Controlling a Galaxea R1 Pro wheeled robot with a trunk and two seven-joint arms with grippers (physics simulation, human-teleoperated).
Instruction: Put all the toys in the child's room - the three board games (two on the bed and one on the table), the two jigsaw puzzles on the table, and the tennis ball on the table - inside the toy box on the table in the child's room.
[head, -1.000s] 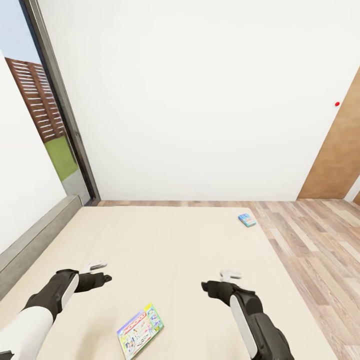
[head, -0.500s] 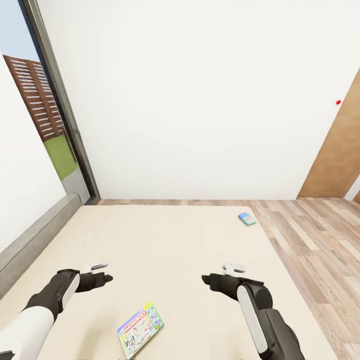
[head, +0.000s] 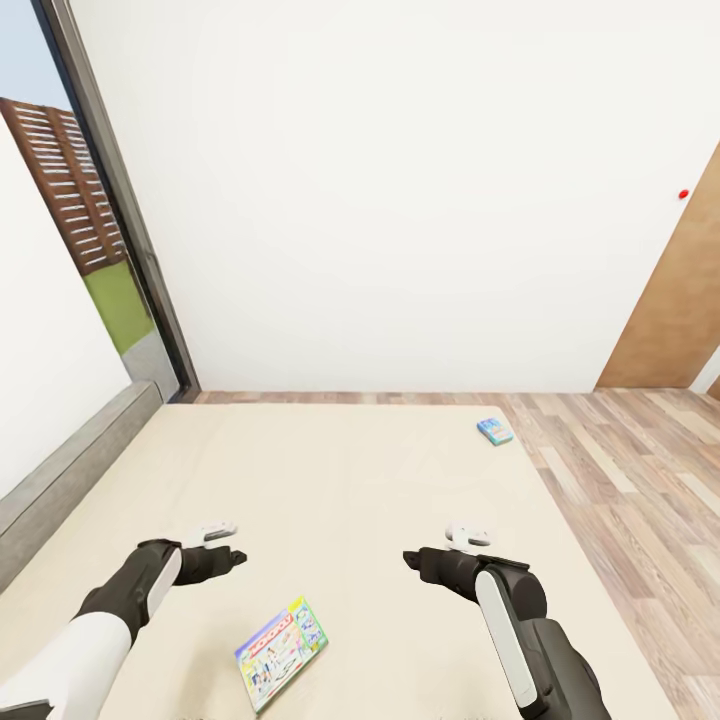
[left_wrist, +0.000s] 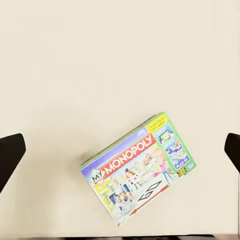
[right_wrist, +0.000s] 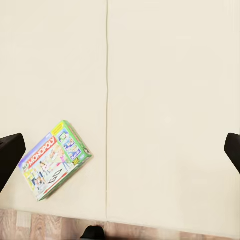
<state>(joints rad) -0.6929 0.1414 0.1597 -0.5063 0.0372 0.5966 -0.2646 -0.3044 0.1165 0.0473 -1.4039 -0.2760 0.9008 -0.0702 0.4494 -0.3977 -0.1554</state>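
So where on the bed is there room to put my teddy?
Lots of room. The cream bed is bare from the Monopoly box at the near edge to the small blue box at the far right corner. The whole left side by the window is bare too. Only the near middle is busy, with the box between the two arms.

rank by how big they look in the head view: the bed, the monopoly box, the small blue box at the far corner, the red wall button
1. the bed
2. the Monopoly box
3. the small blue box, though it lies farther from the camera, so its true size against the Monopoly box is unsure
4. the red button on the wall, just a dot
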